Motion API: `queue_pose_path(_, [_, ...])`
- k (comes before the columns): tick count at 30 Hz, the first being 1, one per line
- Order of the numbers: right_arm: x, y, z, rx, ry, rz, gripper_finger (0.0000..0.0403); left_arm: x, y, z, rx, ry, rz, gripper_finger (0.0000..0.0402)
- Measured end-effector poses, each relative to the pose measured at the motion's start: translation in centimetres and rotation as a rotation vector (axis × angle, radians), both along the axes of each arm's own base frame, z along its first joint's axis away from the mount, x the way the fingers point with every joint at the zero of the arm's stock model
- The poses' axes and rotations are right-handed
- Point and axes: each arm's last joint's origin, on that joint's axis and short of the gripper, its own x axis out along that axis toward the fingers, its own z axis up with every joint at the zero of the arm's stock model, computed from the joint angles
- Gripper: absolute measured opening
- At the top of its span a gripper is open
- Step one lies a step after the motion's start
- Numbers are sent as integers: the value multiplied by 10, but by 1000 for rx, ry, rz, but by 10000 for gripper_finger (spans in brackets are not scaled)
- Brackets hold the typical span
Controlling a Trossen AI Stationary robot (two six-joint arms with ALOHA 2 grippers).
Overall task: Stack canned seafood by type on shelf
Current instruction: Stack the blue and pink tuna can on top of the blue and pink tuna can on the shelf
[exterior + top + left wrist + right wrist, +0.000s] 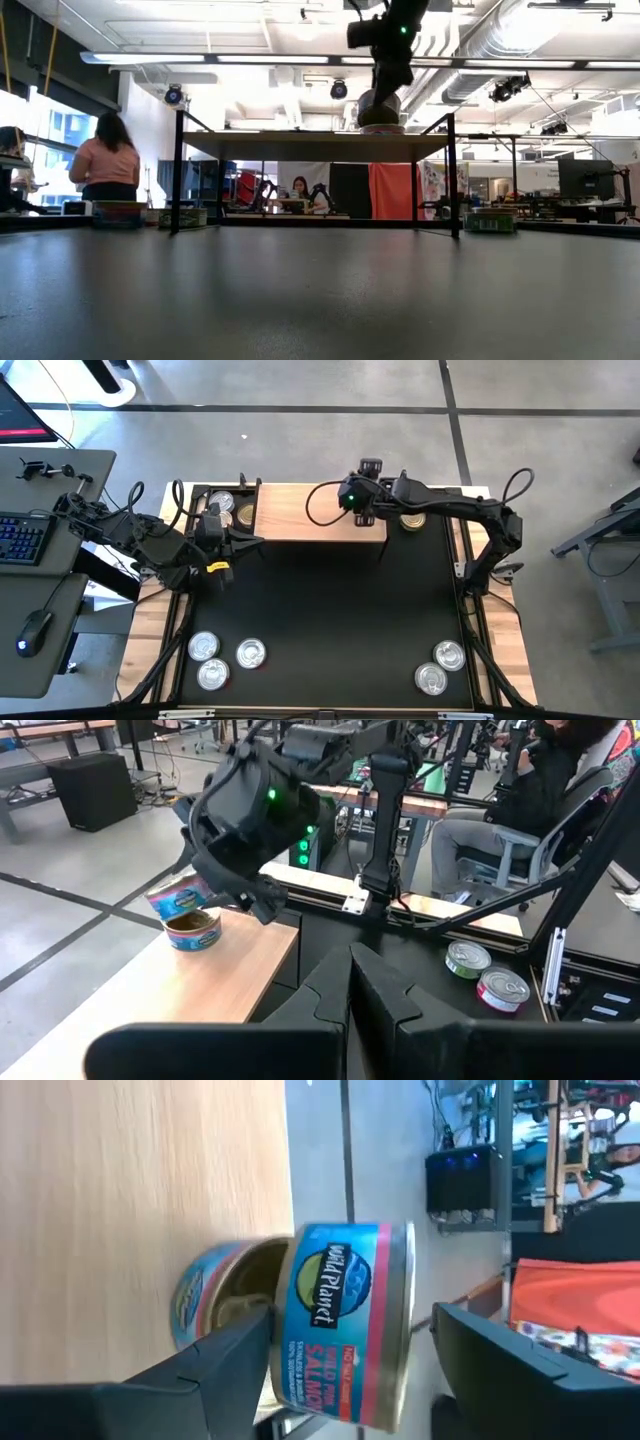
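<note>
A blue-labelled salmon can [340, 1320] sits tilted on a gold-lidded can [235, 1290] near the right end of the wooden shelf [320, 510]. My right gripper [352, 1320] is open around the upper can, one finger toward its bottom and one off its lid. The left wrist view shows the same pair: the tilted upper can [165, 898] and the lower can [192, 932]. By the shelf's left end, my left gripper [245, 543] hovers shut and empty. My right gripper has one finger [240, 1345] lying against the salmon can's bottom rim [285, 1310], between that can and the lid of the can below. The other finger [480, 1350] stands clear of the top lid. The fingers slant down from the table's right side.
Two cans [225, 508] stand at the back left by the shelf's end. On the black mat, three cans [220, 658] lie near the front left and two [440, 665] near the front right. The shelf stands on thin black legs [178, 170].
</note>
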Motion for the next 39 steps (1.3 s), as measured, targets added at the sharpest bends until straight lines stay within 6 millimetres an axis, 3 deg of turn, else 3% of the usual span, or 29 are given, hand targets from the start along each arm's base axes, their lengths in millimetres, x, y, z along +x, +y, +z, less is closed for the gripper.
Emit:
queue_pose_path(4, [-1,1,9,53,-38,6,265,0,0,0,0,0,0,0])
queue_pose_path(13, [-9,8,7,159,-33,-21,265,0,0,0,-2,0,-3,0])
queue_pose_path(16, [-17,20,18,296,-145,-14,265,0,-1,0,-12,3,-31,0])
queue_pose_path(20, [-30,39,36,600,-327,13,266,1,-3,-3,-68,22,-94,0])
queue_pose_path(23, [-39,55,49,802,-422,26,266,4,-7,-8,-79,70,-155,0])
queue_pose_path(27, [-44,84,63,945,-501,80,266,7,-11,-16,-71,144,-203,0])
queue_pose_path(33, [-28,144,69,1055,-612,144,266,19,-18,-28,-63,237,-254,0])
queue_pose_path(39, [-8,195,58,1102,-659,203,266,17,-26,-35,-143,347,-491,0])
